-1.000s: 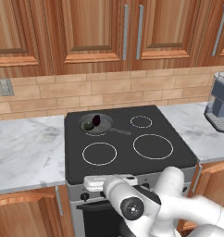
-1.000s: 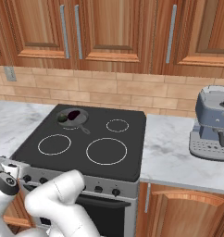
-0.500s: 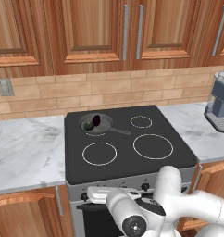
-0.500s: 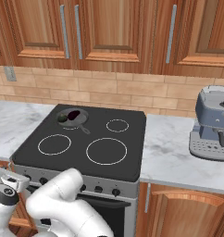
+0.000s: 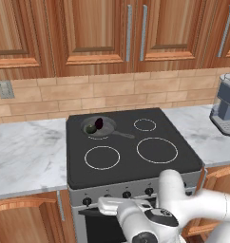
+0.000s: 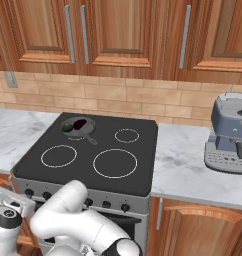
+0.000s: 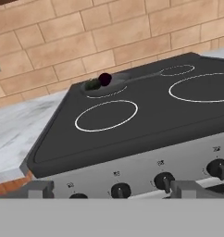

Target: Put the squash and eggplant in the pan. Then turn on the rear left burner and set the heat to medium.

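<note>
Lower now than a second ago, the arm has sunk toward the stove front, and the gripper [image 7: 111, 189] faces the knob row [image 7: 164, 180] with its jaws wide and holding nothing. On the cooktop [image 5: 131, 166] the pan [image 5: 99, 127] sits on the rear left burner [image 5: 107, 135] at about 10 o'clock, with the squash [image 5: 91, 128] and eggplant [image 5: 99, 123] both inside it — that part looks done. Left to do, by my judgement: turn the right knob to medium heat.
</note>
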### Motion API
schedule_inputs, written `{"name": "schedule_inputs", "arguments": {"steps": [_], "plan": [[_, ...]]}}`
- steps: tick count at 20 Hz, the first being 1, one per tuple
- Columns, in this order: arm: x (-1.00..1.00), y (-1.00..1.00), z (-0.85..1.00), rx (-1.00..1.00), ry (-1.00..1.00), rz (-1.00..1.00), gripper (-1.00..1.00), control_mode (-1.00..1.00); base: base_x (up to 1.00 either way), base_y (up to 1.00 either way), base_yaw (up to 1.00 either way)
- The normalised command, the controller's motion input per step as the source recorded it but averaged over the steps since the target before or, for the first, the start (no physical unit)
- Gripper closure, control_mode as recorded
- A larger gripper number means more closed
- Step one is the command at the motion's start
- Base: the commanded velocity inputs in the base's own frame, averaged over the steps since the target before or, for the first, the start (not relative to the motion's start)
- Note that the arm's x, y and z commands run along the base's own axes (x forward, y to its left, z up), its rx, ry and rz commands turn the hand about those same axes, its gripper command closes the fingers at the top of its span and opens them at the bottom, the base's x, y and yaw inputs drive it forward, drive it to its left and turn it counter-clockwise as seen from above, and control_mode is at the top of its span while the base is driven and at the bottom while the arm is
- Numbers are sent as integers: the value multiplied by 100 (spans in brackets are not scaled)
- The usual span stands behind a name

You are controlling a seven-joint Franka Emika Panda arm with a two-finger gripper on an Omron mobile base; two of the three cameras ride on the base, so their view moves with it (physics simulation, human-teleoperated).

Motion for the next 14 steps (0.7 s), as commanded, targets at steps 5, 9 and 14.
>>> {"name": "schedule_inputs", "arguments": {"steps": [5, 9, 14], "plan": [[0, -23, 0, 0, 0, 0, -100, -100, 0, 0, 0], [1, -15, 0, 0, 0, 5, -100, -100, 0, 0, 0], [17, -9, 0, 0, 6, 10, -100, -100, 0, 0, 0]]}}
